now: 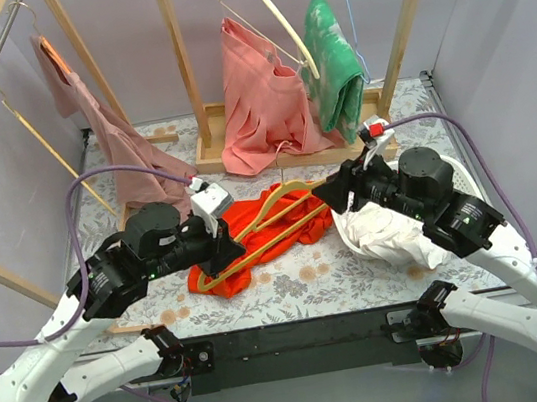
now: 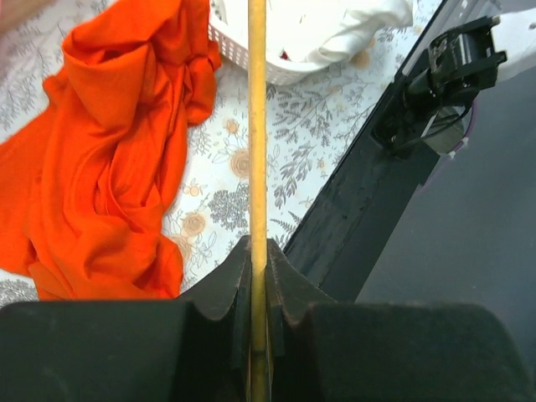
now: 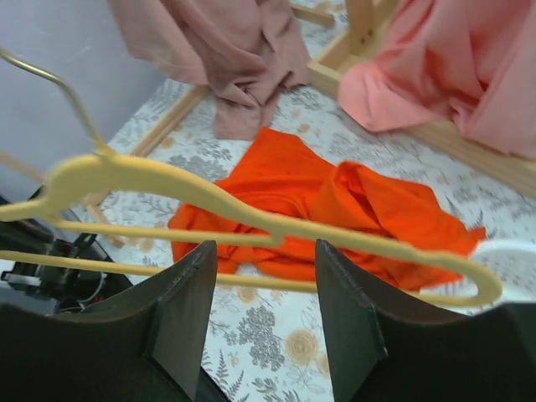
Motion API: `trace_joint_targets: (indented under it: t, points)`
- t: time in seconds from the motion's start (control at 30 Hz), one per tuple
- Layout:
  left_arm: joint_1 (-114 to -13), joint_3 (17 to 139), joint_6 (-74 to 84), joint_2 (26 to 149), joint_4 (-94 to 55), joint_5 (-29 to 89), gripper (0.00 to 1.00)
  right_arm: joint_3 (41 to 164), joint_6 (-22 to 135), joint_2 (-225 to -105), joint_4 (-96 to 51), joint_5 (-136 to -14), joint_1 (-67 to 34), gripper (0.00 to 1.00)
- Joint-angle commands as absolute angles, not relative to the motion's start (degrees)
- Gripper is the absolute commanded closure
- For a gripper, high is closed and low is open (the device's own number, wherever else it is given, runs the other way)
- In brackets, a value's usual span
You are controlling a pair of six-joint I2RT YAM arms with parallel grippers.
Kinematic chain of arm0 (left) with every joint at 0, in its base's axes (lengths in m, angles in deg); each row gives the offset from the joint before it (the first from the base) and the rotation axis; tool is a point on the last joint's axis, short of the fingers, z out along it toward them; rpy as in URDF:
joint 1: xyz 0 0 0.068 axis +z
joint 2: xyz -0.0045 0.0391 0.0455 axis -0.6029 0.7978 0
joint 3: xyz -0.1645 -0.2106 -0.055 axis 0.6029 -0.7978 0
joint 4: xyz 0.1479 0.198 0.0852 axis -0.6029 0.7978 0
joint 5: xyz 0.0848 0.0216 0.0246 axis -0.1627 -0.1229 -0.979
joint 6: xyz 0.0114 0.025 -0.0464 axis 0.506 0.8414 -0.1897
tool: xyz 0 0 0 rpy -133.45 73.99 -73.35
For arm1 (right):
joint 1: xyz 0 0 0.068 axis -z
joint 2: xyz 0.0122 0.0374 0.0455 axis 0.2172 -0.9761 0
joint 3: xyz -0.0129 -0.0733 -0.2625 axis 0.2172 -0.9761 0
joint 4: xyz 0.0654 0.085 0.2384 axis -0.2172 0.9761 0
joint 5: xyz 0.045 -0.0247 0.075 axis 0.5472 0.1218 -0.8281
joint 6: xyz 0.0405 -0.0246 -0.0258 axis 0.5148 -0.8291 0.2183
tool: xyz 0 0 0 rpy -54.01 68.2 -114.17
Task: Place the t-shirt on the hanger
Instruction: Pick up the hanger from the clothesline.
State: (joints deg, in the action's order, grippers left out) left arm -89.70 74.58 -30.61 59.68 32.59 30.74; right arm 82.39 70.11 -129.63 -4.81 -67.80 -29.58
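Observation:
The red-orange t-shirt (image 1: pixel 288 226) lies crumpled on the floral table in the middle; it also shows in the left wrist view (image 2: pixel 109 151) and the right wrist view (image 3: pixel 335 197). The pale-yellow hanger (image 1: pixel 254 236) is held just above it, slanting from lower left to upper right. My left gripper (image 1: pixel 224 255) is shut on the hanger's bar (image 2: pixel 257 126) at its lower left end. My right gripper (image 1: pixel 340 190) is open at the hanger's upper right end, and the hanger (image 3: pixel 209 194) crosses just beyond its fingertips (image 3: pixel 201 260) without touching them.
A white basket (image 1: pixel 461 172) holding a white cloth bundle (image 1: pixel 389 228) sits under the right arm. A wooden rack at the back carries a salmon-pink garment (image 1: pixel 259 101), a green one (image 1: pixel 333 60), a dusty-pink one (image 1: pixel 112 133) and a cream hanger (image 1: pixel 265 9).

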Motion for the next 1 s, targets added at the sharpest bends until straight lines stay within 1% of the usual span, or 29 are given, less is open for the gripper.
trace_joint_targets:
  t: [0.0,0.1,0.23,0.4,0.57,0.67,0.7,0.77,0.8,0.87,0.9,0.97]
  points:
    - [-89.64,73.90,-31.60,59.21,31.66,32.56,1.00,87.34,66.32,-132.22,-13.50,-77.97,-29.73,0.40]
    - [-89.64,73.37,-31.42,60.53,31.83,33.08,1.00,89.36,65.70,-134.95,-15.35,-79.48,-29.73,0.37]
    - [-89.55,73.55,-31.24,61.76,31.48,33.70,1.00,92.62,65.17,-138.21,-16.94,-78.60,-29.73,0.36]
    - [-89.55,73.46,-30.81,62.99,31.04,33.52,1.00,93.32,66.40,-140.58,-20.80,-80.62,-29.82,0.35]
    - [-89.37,73.81,-30.37,64.66,30.08,34.58,1.00,93.59,66.84,-142.60,-22.12,-80.80,-30.17,0.35]
    - [-89.37,74.25,-30.19,65.54,29.90,34.67,1.00,92.71,67.19,-142.61,-24.31,-79.75,-30.34,0.38]
    - [-89.29,74.16,-30.10,65.63,29.73,34.67,1.00,92.36,67.28,-142.69,-25.37,-79.22,-30.34,0.42]
    - [-89.11,74.34,-30.10,65.98,29.38,34.84,1.00,92.27,67.46,-143.13,-25.73,-78.78,-30.61,0.47]
    - [-89.11,74.42,-30.19,66.16,29.29,34.58,1.00,92.18,67.37,-143.31,-26.08,-78.52,-30.78,0.55]
    - [-88.93,74.69,-30.19,66.60,29.29,34.23,1.00,92.10,67.28,-143.57,-26.34,-77.73,-31.57,0.65]
    - [-88.85,74.69,-30.19,66.95,29.02,33.70,1.00,92.10,67.20,-143.57,-26.43,-77.11,-31.84,0.76]
    - [-88.84,74.95,-30.37,67.21,28.50,33.17,1.00,92.01,66.76,-143.75,-26.70,-76.50,-32.89,0.85]
